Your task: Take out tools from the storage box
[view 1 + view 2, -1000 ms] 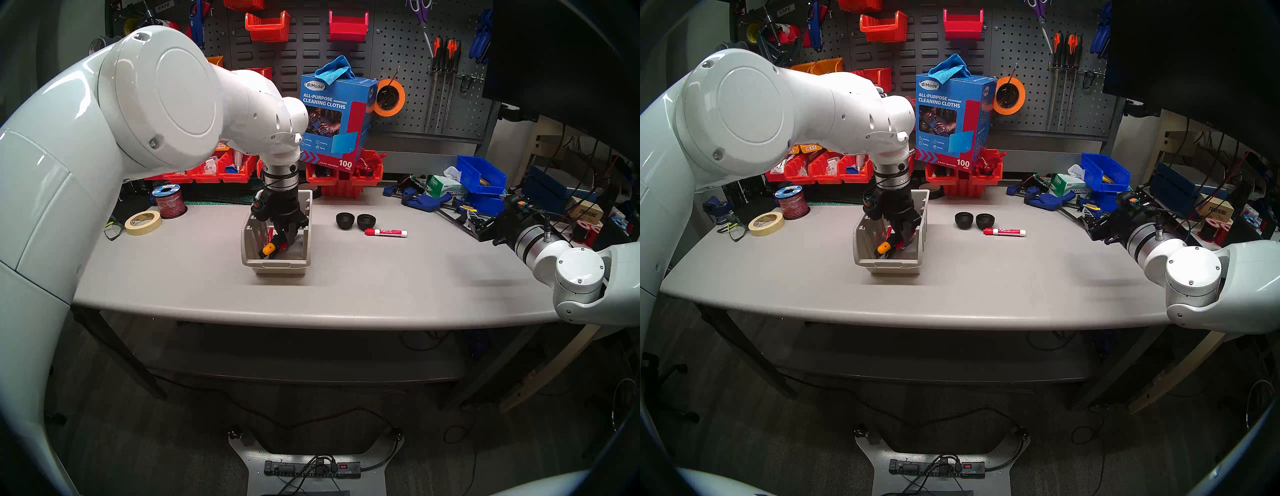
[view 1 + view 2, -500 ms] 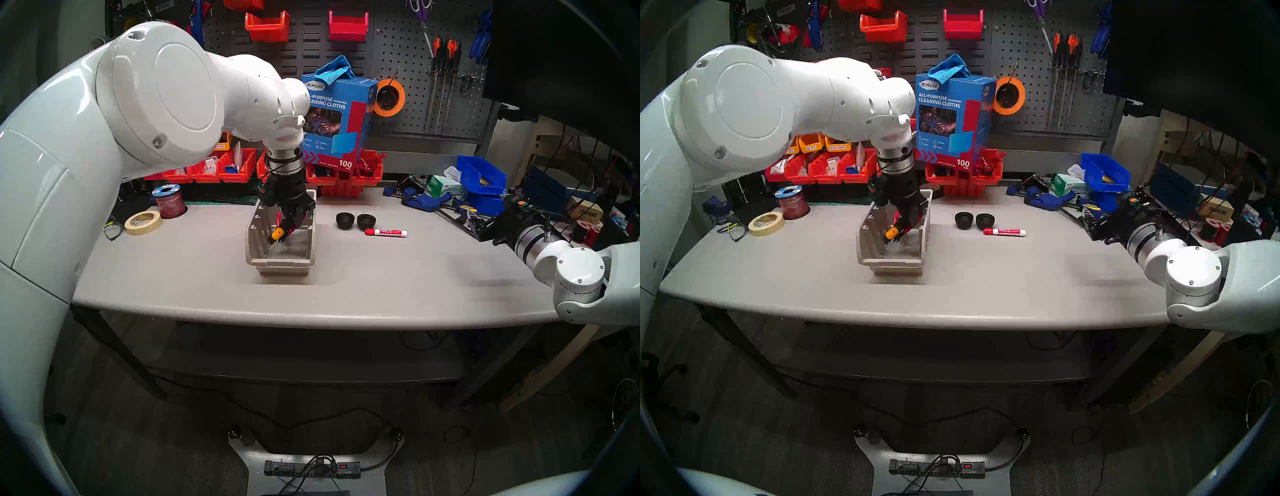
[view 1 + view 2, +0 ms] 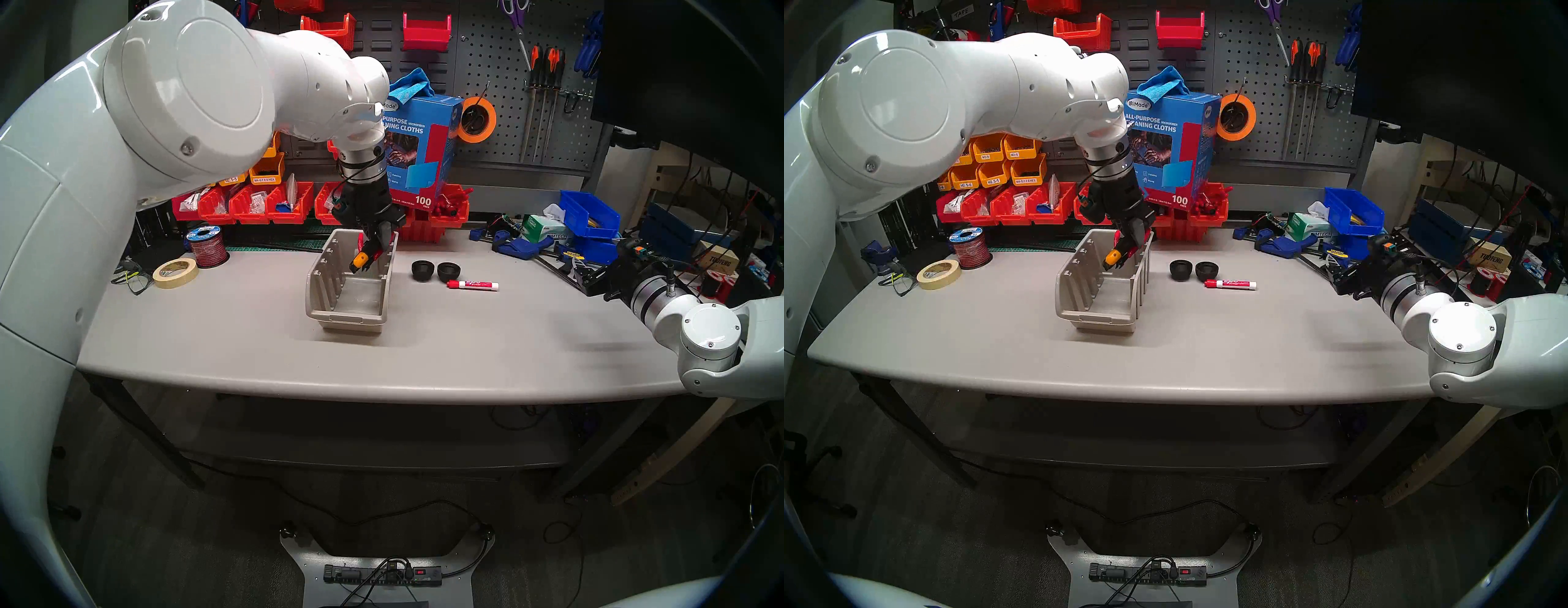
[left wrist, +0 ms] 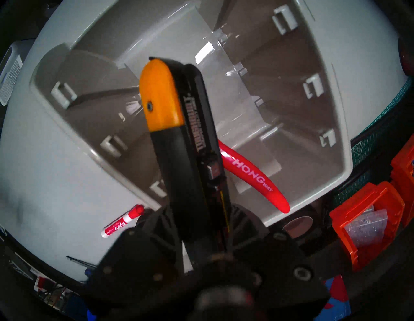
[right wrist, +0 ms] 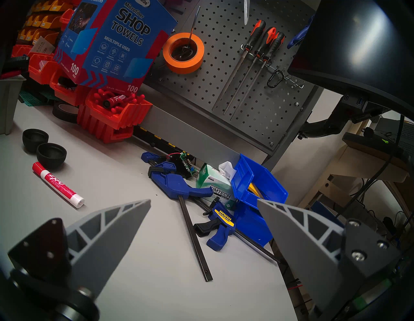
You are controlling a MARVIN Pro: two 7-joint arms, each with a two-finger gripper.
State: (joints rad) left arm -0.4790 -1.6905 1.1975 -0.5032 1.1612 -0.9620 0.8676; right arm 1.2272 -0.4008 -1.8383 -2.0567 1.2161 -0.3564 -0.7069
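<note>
Left gripper [image 3: 373,250] clenched on the long black tool [image 4: 190,157], centre frame above the storage box [image 3: 345,314]; likely rigid, top-heavy — grip mid-shaft; right gripper [image 5: 201,224] released

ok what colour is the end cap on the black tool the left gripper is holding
Orange, on the long black tool in the left gripper; clearest in the left wrist view.

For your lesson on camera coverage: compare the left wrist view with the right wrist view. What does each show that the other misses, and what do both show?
Only the left wrist view shows the left gripper shut on the long black tool with its orange end, a red-handled tool beside it, above the bin's bare inside.

Only the right wrist view shows the open right gripper, two black cups, blue clamps and the pegboard.

Both show the Expo marker lying on the table.
</note>
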